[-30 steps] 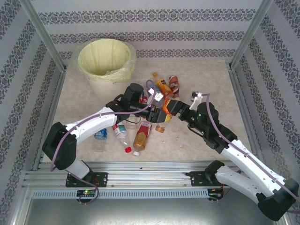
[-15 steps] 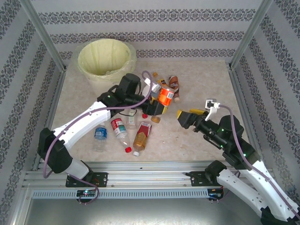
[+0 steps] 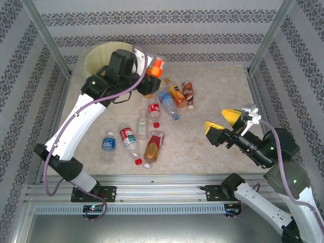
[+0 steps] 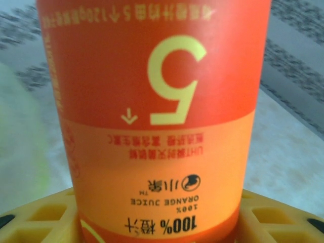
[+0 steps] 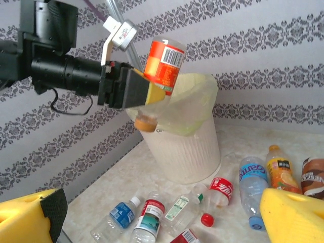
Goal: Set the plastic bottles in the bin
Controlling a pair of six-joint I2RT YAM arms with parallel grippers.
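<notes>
My left gripper point(image 3: 150, 80) is shut on an orange-labelled juice bottle point(image 3: 156, 68), held in the air by the right rim of the bin point(image 3: 96, 56). In the right wrist view that bottle point(image 5: 163, 66) hangs cap down over the near rim of the bin point(image 5: 187, 147). The left wrist view has its label point(image 4: 162, 126) up close between yellow fingers point(image 4: 35, 223). Several plastic bottles lie on the table, among them a blue-labelled one point(image 3: 108, 143) and a red-labelled one point(image 3: 153, 144). My right gripper point(image 3: 221, 121) is open and holds nothing, right of the pile.
The left arm point(image 3: 76, 116) arches over the table's left side and hides part of the bin. Metal frame posts point(image 3: 48, 35) and patterned walls close in the table. A red-capped bottle lies among the others.
The left arm lifted the orange bottle from the pile up and back to the bin's rim. The right gripper opened, let go of it and drew back to the right.
</notes>
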